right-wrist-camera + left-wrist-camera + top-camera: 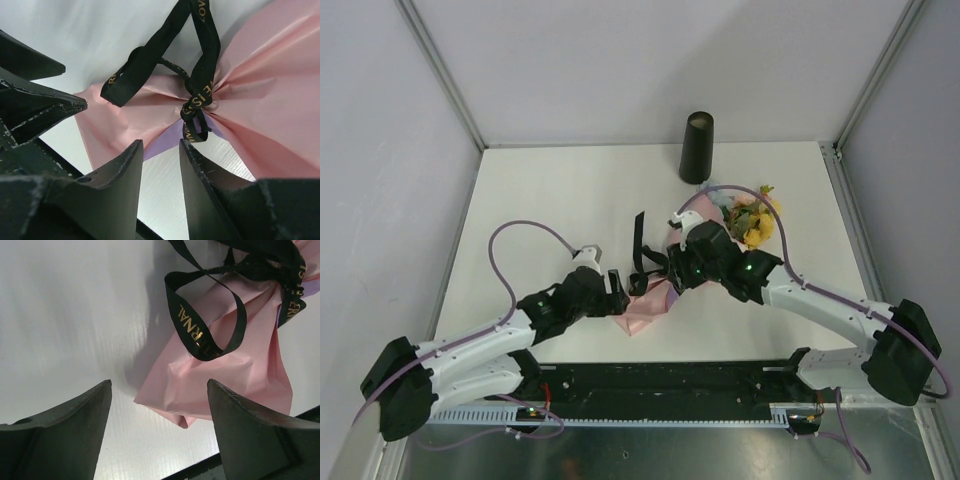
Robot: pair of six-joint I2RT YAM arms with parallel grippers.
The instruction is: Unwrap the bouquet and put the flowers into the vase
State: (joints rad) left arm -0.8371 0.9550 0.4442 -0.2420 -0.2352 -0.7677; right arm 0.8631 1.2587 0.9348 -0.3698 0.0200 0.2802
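You are already at work, holding your left gripper [159, 385] wide open beside the pink paper [235, 370] and your right gripper [161, 142] slightly open, gripping nothing, at the ribbon [197, 107] knot, while the bouquet [650, 300] is lying wrapped and tied on the table [550, 190], its flowers [752, 222] near the vase [697, 148].

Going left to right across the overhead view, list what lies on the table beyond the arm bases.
left gripper → black ribbon → vase → flowers. The pink paper and right gripper overlap the ribbon, so they are left out.
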